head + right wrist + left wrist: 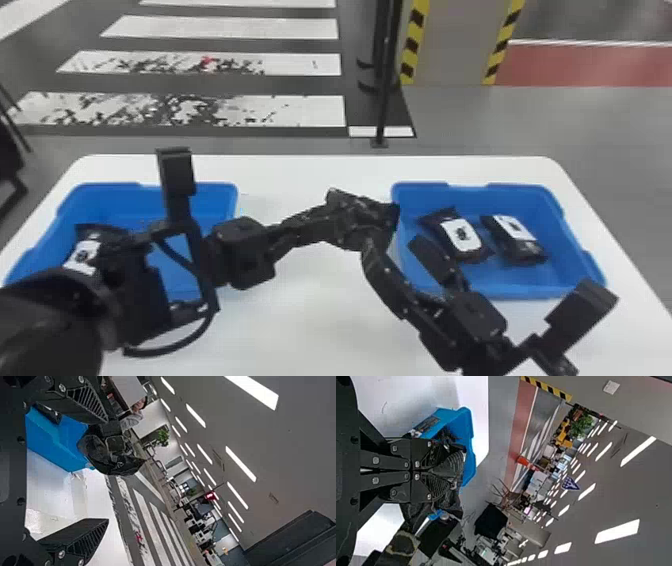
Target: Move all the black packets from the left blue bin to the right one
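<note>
My left gripper (336,222) stands over the table's middle in the head view, shut on a black packet (376,216) beside the right blue bin (500,292). In the left wrist view, the left gripper (458,471) has the crumpled packet (451,499) at its fingertips. My right gripper (392,244) stands open by that bin's near left corner; in the right wrist view, the open right gripper (107,470) has the held packet (113,461) nearer one finger. Two packets (462,235) lie in the right bin. Another packet (82,256) lies in the left blue bin (212,200), partly behind the left arm.
Both bins stand on the white table (310,320), with a gap between them crossed by the left arm. The right arm's wrist is in front of the right bin. A black pole (382,100) stands on the floor beyond the table.
</note>
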Action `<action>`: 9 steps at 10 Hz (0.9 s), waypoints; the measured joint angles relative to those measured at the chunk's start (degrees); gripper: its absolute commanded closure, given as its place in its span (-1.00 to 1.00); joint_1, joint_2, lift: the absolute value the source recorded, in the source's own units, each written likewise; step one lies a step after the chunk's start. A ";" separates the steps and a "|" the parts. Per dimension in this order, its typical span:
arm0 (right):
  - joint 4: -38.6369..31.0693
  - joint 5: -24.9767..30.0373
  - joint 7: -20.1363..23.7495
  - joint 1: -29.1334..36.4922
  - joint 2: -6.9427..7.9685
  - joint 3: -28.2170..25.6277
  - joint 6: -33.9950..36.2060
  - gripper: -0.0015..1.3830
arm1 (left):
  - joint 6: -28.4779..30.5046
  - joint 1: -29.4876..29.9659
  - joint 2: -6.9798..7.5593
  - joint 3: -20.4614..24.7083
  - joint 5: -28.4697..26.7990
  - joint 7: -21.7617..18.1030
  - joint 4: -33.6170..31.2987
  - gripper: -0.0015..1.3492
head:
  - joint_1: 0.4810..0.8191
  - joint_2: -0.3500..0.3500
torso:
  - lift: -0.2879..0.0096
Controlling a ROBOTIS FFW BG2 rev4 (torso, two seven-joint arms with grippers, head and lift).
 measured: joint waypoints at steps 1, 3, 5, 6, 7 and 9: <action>0.51 -0.23 0.04 -0.55 0.00 0.01 0.00 -0.14 | 0.04 -0.18 -0.02 -0.75 0.36 -0.08 0.00 0.78 | 0.27 -0.14 | -0.31; 1.16 -1.38 0.35 -0.91 0.00 0.02 0.00 0.69 | 0.22 -0.33 0.00 -1.12 0.50 -0.10 0.00 0.78 | 0.27 -0.16 | -0.31; 2.10 -2.41 0.48 -0.93 0.02 0.36 -1.65 0.85 | 0.24 -0.29 0.00 -1.04 0.50 -0.09 0.00 0.78 | 0.27 -0.15 | -0.31; 2.55 -2.72 0.49 -0.93 0.02 0.68 -3.48 0.85 | 0.24 -0.29 -0.02 -1.04 0.51 -0.10 0.00 0.78 | 0.27 -0.17 | -0.31; 2.66 -2.62 0.69 -0.93 0.01 0.87 -4.45 0.85 | 0.24 -0.24 -0.10 -0.92 0.51 0.00 0.00 0.55 | 0.27 -0.16 | -0.31; 2.85 -2.63 1.05 -1.06 0.00 0.98 -5.12 0.85 | -1.05 1.09 -1.02 0.40 2.14 1.42 0.07 -0.62 | 0.27 -0.14 | -0.31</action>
